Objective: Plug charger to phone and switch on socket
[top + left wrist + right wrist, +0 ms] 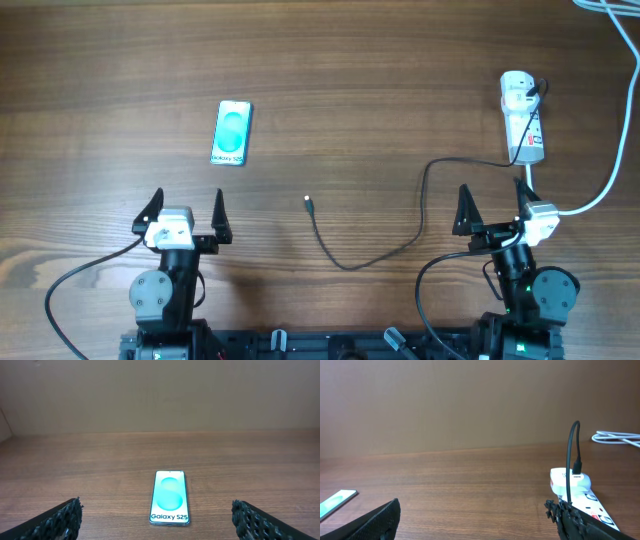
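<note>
Wooden table (400, 80) is seen bearing the phone (232, 132), laid flat, screen up. The left gripper (188, 195) is held spread wide and empty just robotward of the phone. The right gripper (492, 190), likewise spread and empty, is set far to the phone's right. The charger (400, 245) has its loose tip lying right of the phone, and its cable is run to the socket (522, 118), farther right.

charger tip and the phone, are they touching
Apart. The overhead view shows a plain stretch of table between the charger tip and the phone.
</note>
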Controlling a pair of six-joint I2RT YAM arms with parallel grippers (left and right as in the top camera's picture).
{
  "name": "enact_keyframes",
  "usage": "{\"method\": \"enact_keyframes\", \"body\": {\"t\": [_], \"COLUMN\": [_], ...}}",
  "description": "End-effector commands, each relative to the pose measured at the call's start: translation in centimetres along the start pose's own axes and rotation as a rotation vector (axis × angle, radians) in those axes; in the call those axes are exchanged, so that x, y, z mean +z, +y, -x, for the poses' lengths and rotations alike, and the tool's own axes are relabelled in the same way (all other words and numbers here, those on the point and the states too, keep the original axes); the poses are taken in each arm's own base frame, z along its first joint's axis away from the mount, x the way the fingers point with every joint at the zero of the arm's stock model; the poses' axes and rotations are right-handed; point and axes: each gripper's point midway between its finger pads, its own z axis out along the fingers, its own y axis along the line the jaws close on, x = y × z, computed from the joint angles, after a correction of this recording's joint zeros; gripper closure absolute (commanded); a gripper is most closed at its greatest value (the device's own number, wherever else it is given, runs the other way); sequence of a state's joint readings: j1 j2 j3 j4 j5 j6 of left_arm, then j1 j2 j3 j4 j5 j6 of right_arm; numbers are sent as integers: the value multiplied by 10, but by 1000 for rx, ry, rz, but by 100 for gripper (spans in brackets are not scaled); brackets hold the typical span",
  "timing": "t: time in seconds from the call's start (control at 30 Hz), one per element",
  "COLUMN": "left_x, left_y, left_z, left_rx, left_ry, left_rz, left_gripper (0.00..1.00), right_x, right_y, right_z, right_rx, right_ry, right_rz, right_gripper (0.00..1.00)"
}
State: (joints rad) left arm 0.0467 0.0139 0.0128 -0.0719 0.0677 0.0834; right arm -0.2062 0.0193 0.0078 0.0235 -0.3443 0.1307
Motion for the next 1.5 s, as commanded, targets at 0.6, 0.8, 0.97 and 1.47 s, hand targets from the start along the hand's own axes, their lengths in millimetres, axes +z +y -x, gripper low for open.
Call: {"method": "enact_keyframes", "body": {"t": [0.6,0.8,0.97,1.47], "left_x": [0,-7,-21,-52], "left_y": [2,-29,-31,-76], "left_z": [6,46,82,237], "left_rx": [-8,-18,-259,-419], "left_ry": [-34,-189,-167,424], "left_rz": [11,-170,-206,-404], "left_gripper": [0,0,0,0], "right_x": [0,0,0,0], "right_y": [4,4,4,4], "right_z": [2,2,2,2], "right_rx": [3,3,2,2], "right_ry": [-9,-9,-9,-9], "right_rz": [18,18,18,18], "right_gripper": [0,0,1,0]}}
